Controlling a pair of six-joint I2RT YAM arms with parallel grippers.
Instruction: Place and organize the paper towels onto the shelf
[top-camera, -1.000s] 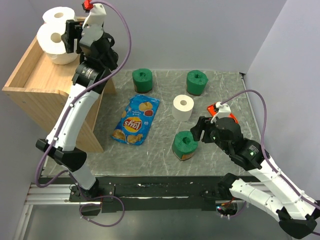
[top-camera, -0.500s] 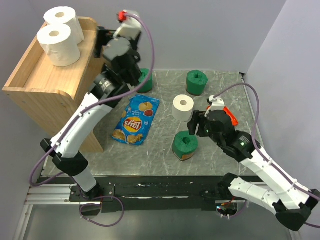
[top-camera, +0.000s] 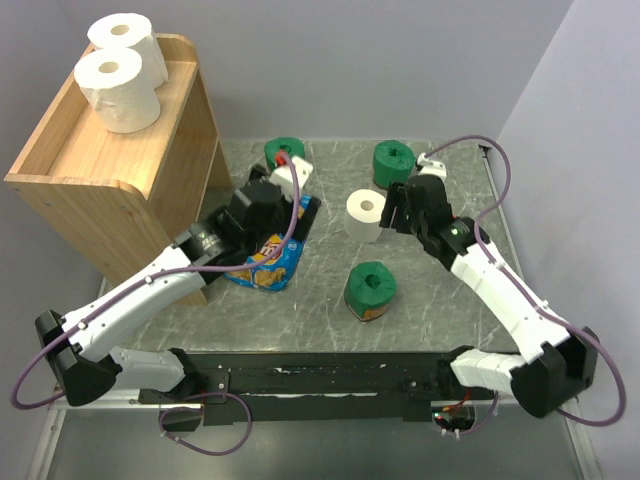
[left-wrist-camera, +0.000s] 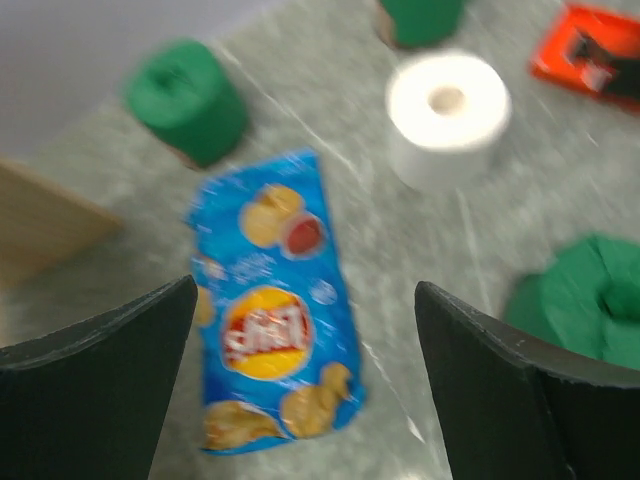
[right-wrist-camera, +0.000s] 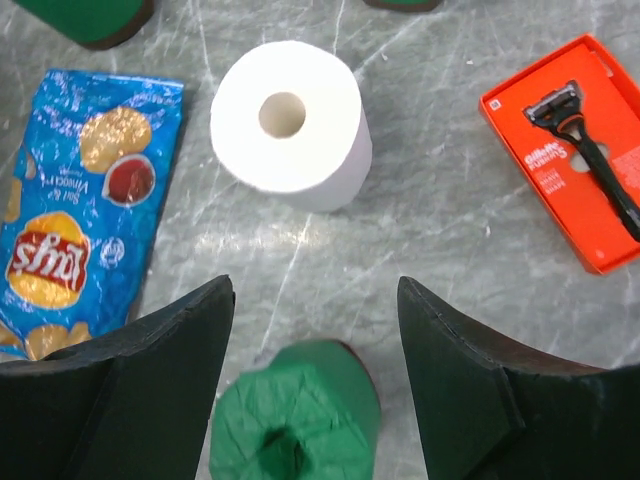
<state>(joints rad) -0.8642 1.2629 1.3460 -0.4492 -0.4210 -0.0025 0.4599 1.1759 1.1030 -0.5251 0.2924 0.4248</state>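
Two white paper towels (top-camera: 120, 75) stand on the top tray of the wooden shelf (top-camera: 95, 165). On the table are a third white roll (top-camera: 366, 215) (right-wrist-camera: 290, 125) and three green rolls: back left (top-camera: 283, 148), back right (top-camera: 393, 163) and front (top-camera: 370, 290). My left gripper (top-camera: 300, 205) (left-wrist-camera: 305, 290) hovers open above the blue chip bag (left-wrist-camera: 270, 320), holding nothing. Just right of the white roll, my right gripper (top-camera: 392, 210) (right-wrist-camera: 315, 285) hangs open and empty. In its wrist view the front green roll (right-wrist-camera: 295, 415) lies low between its fingers.
The chip bag (top-camera: 270, 255) lies left of centre, partly under my left arm. A red-orange razor package (right-wrist-camera: 570, 150) (left-wrist-camera: 595, 55) lies right of the white roll. Grey walls close in the back and right sides.
My left arm has swung down from the shelf top to above the chip bag, its jaws opening wide. My right gripper has moved back from the front green roll to the white roll.
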